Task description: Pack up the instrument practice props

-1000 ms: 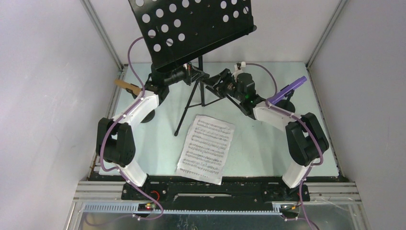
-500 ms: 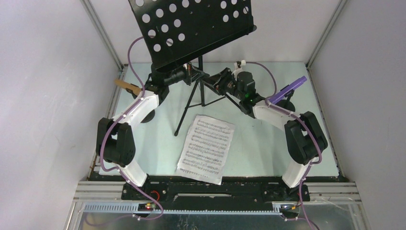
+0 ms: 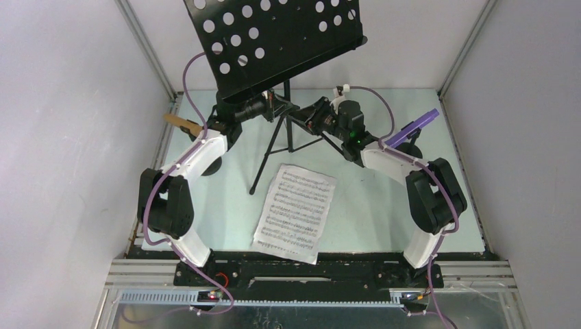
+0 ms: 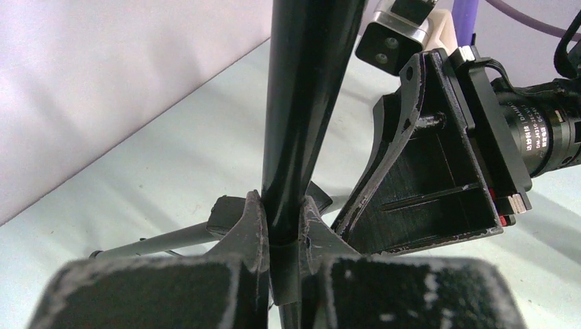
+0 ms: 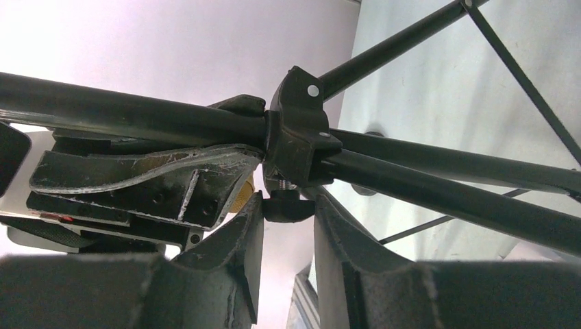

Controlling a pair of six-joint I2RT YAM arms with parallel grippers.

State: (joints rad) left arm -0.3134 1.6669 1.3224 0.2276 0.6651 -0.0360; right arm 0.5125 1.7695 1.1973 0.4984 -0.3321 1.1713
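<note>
The black perforated music rack stands on its tripod legs at the back of the table. My left gripper is shut on the rack's upright pole, with both fingertips pressed against it just above the leg hub. My right gripper comes in from the other side, its jaws touching both sides of the small black knob under the pole's clamp collar. A white sheet-music page lies flat in front of the stand. A purple toy microphone sits at the right, a tan one at the left.
White walls and aluminium frame posts close in the pale green table on three sides. The right arm's elbow is near the purple microphone's round base. In the left wrist view the right gripper's body is right beside the pole.
My right gripper has edged a little left toward the stand and narrowed its jaws onto the clamp knob. The left gripper, the rack and the page have not moved.
</note>
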